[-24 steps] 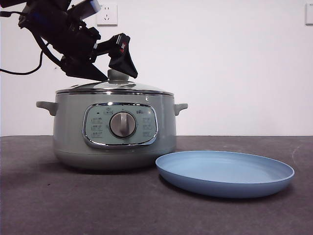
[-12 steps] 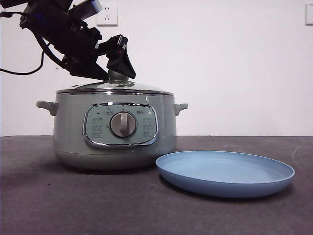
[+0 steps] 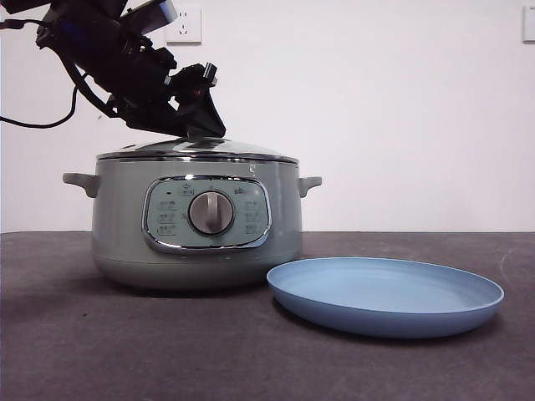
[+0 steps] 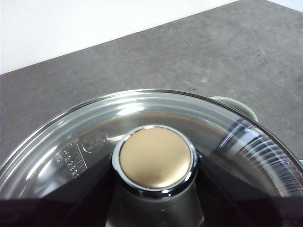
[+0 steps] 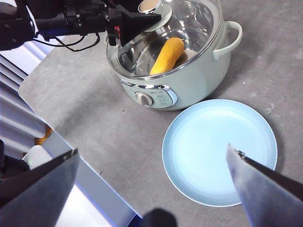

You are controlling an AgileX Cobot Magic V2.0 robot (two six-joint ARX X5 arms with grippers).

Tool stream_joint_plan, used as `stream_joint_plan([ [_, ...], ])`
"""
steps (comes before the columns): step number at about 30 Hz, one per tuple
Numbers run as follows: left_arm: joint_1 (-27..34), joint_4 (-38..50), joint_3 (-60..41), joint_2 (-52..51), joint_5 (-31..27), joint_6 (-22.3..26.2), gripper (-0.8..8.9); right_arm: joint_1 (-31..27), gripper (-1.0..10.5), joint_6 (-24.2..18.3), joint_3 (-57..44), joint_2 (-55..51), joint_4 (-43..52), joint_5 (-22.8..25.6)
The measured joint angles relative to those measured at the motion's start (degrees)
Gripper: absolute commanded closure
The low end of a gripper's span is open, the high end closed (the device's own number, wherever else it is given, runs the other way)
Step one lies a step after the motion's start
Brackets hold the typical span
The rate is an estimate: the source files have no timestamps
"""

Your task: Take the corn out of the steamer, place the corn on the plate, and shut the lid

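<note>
The left gripper (image 3: 199,117) sits down over the lid (image 3: 197,150), its two jaws flanking the knob (image 4: 156,158) closely on either side; from the left wrist view they look closed against it, though actual contact is hard to confirm. The lid rests on the steamer (image 3: 196,225), which stands on the counter (image 3: 125,351) just beside the plate (image 3: 384,296).

The front view hides the knob behind the jaws and shows nothing inside the steamer. The right wrist view looks down through the glass and shows the corn (image 5: 166,55) lying in the steamer, with the plate (image 5: 219,151) bare below. The right gripper (image 5: 156,189) hangs high over the plate, jaws spread wide and holding nothing.
</note>
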Motion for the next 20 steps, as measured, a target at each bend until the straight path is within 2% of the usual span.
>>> stream_joint_plan([
  [11, 0.0, -0.1, 0.5, 0.1, 0.1, -0.1, 8.22, 0.0, 3.8, 0.0, 0.0, 0.0, 0.0, 0.0],
  [20, -0.2, -8.8, 9.9, 0.6, 2.0, -0.4, 8.22, 0.0, 3.8, 0.0, 0.0, 0.0, 0.0, 0.0],
])
